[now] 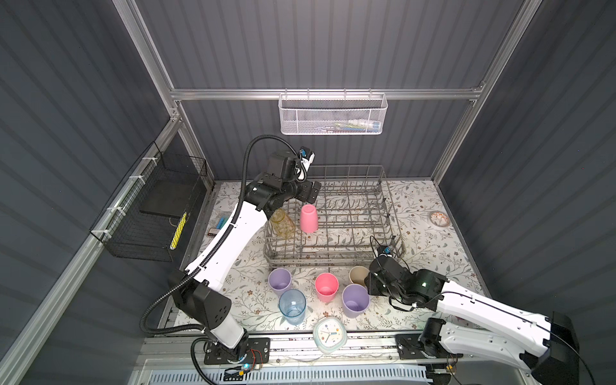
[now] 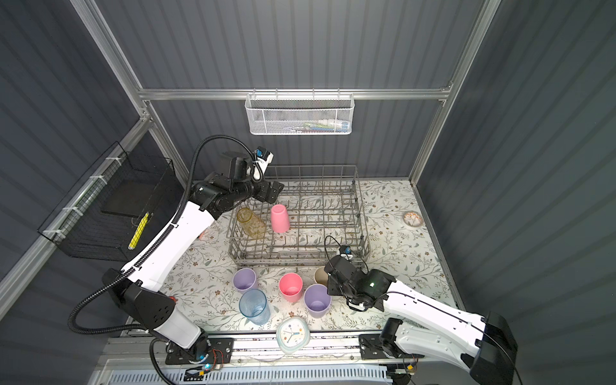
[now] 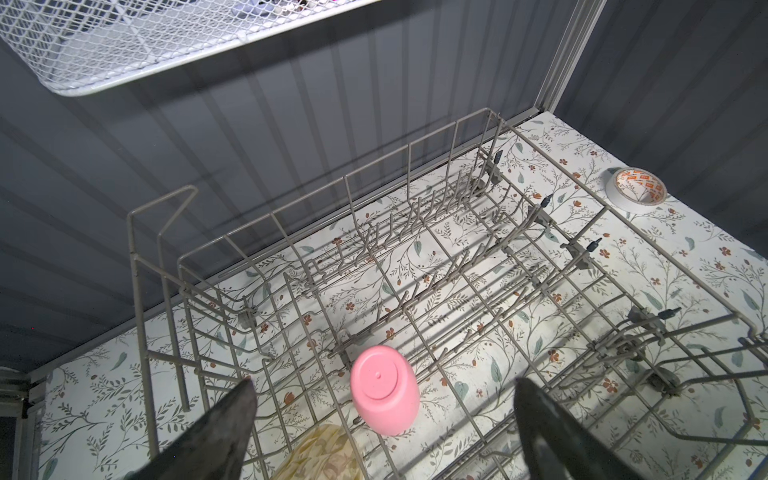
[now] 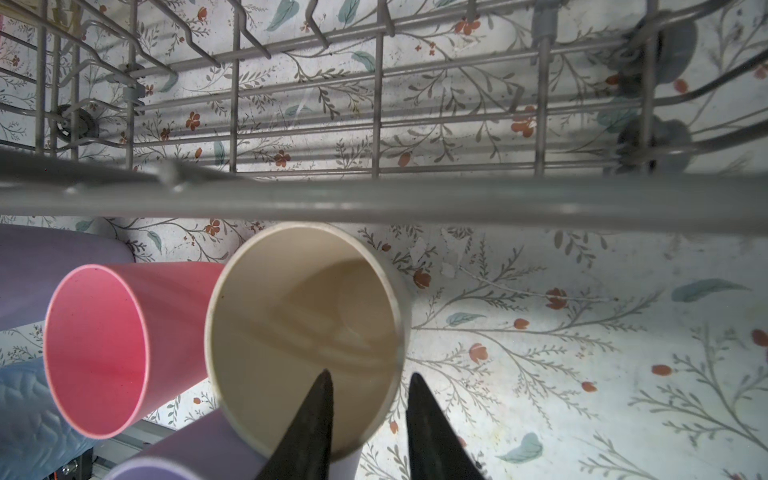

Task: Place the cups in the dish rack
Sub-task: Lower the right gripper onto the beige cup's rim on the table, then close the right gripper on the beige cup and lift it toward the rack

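My right gripper (image 4: 370, 372), jaws parted and empty, straddles the 4 o'clock wall of the upright short beige round cup (image 4: 291, 316).

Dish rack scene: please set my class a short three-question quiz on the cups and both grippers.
1. How many cups are inside the grey wire dish rack?
2. True or false: the left gripper holds the upside-down pink plastic tumbler.
3. The right gripper straddles whose rim? A: short beige tumbler; B: tall blue tumbler; C: lilac tumbler.
Key: 1 two; 2 false, it is open and empty; 3 A.
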### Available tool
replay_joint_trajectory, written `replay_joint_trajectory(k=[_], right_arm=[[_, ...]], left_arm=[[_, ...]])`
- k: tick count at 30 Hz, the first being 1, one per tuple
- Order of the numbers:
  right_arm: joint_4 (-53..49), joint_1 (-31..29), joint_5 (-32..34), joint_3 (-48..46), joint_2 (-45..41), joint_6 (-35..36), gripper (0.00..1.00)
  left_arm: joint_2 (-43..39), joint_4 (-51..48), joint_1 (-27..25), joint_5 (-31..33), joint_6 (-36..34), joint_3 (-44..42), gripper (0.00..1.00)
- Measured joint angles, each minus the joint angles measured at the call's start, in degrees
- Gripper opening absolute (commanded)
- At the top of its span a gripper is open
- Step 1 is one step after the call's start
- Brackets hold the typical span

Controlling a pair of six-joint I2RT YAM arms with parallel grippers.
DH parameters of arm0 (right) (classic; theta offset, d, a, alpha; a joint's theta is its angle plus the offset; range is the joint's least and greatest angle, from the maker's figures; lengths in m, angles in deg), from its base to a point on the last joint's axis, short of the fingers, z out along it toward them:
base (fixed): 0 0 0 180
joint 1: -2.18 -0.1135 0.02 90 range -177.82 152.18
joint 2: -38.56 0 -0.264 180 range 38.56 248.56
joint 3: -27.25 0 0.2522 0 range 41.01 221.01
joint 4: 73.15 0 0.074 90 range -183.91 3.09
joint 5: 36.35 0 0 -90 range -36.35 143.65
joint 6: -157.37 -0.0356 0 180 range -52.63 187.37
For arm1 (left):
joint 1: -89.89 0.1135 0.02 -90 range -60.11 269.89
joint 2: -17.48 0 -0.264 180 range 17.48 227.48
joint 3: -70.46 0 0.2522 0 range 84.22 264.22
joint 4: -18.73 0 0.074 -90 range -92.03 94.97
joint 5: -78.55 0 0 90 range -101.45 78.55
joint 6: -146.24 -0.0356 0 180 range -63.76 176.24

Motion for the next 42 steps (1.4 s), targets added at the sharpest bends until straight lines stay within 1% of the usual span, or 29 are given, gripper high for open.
replay_joint_trajectory(k=[3, 7, 16, 22, 24, 27, 29, 34, 38, 42], right_arm=[[-0.1, 0.0, 0.1, -0.1, -0.1, -0.4, 0.28], [-0.2, -0.1, 0.2, -0.6, -0.8, -0.9, 0.21], [-0.3, -0.2, 1.3, -2.0, -1.9, -1.4, 0.16], [-0.5, -0.2, 2.5, -3.8, -4.7, -2.8, 0.10], [-1.1, -0.2, 3.1, -4.4, -6.1, -3.2, 0.09], [-1.5, -0.2, 4.0, -5.0, -8.3, -4.1, 0.12], [-1.6, -0.2, 4.5, -5.0, -8.8, -4.5, 0.12], [-2.1, -0.2, 5.7, -5.0, -7.6, -5.0, 0.07], [-2.6, -0.2, 7.1, -5.0, -7.7, -6.3, 0.06], [-4.3, -0.2, 9.2, -5.0, -9.6, -8.0, 0.06]], left_arm=[[0.0, 0.1, 0.0, 0.0, 0.0, 0.0, 0.97], [0.1, 0.5, 0.0, -0.2, 0.0, -0.2, 0.96], [0.0, 1.4, 0.0, -0.4, 1.1, -2.5, 0.97], [-0.2, 1.4, 0.0, -0.4, 2.0, -4.0, 0.97], [-0.3, 1.5, 0.0, -0.4, 2.2, -4.0, 0.97], [-1.1, 1.2, 0.0, -0.4, 2.4, -4.2, 0.97], [-1.4, 1.2, 0.0, -0.4, 2.4, -4.2, 0.97], [-1.6, 0.6, 0.0, -0.4, 2.4, -4.2, 0.98], [-1.6, 0.3, 0.0, -0.4, 2.4, -4.2, 0.98], [-1.0, 0.2, 0.0, -0.5, 2.1, -4.2, 0.98]])
